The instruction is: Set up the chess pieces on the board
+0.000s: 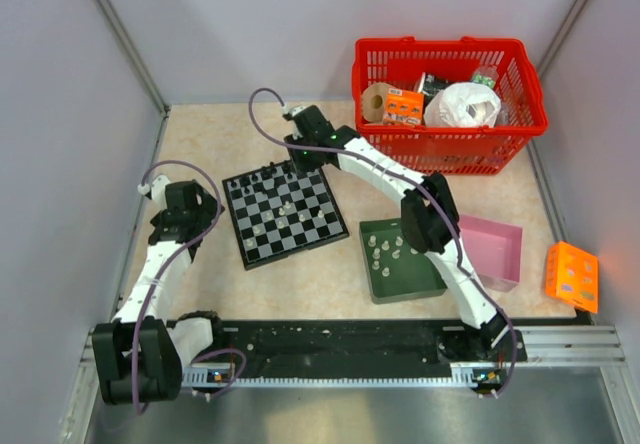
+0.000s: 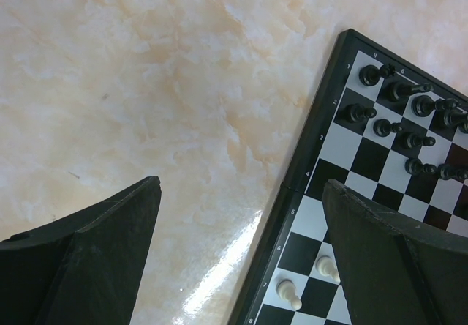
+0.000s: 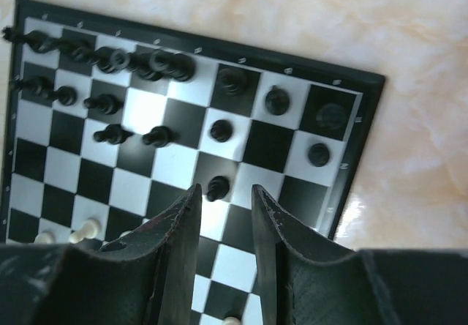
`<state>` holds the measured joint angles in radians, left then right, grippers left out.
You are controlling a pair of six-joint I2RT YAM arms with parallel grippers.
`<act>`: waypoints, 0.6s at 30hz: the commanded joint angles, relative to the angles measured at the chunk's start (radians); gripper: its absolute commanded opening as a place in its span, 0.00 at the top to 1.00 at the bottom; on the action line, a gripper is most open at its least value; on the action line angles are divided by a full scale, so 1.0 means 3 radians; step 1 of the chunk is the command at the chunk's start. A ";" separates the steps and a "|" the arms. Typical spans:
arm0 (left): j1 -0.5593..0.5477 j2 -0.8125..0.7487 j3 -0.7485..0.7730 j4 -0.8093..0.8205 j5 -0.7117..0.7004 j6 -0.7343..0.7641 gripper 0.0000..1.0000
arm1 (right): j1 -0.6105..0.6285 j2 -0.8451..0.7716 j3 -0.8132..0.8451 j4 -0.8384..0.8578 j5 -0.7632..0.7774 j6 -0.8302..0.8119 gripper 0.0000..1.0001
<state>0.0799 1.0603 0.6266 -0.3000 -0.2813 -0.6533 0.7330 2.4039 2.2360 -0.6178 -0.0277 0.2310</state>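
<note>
Beige table point(image 1: 200, 154): board point(image 1: 270, 232), green tray point(image 1: 402, 290), pink box point(image 1: 497, 251), basket point(image 1: 450, 150) (orange box point(image 1: 571, 276) aside).

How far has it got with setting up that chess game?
Roughly halfway, I'd say. Done: the black pieces stand on the board's far rows, and a few white pieces are on the opposite side. In hand: the right gripper hovers open at one black pawn, gripping nothing; the left gripper hangs open beside the board. Left: several whitish pieces sit in the green tray.
</note>
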 commanded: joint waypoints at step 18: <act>0.0015 -0.0129 0.0059 0.0049 -0.0049 0.0010 0.03 | 0.0118 0.0168 0.0078 0.0004 -0.0077 0.0028 0.67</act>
<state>0.0799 1.0363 0.6266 -0.3004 -0.2821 -0.6529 0.7712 2.4371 2.2318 -0.6270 -0.0540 0.2329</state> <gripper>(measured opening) 0.970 0.335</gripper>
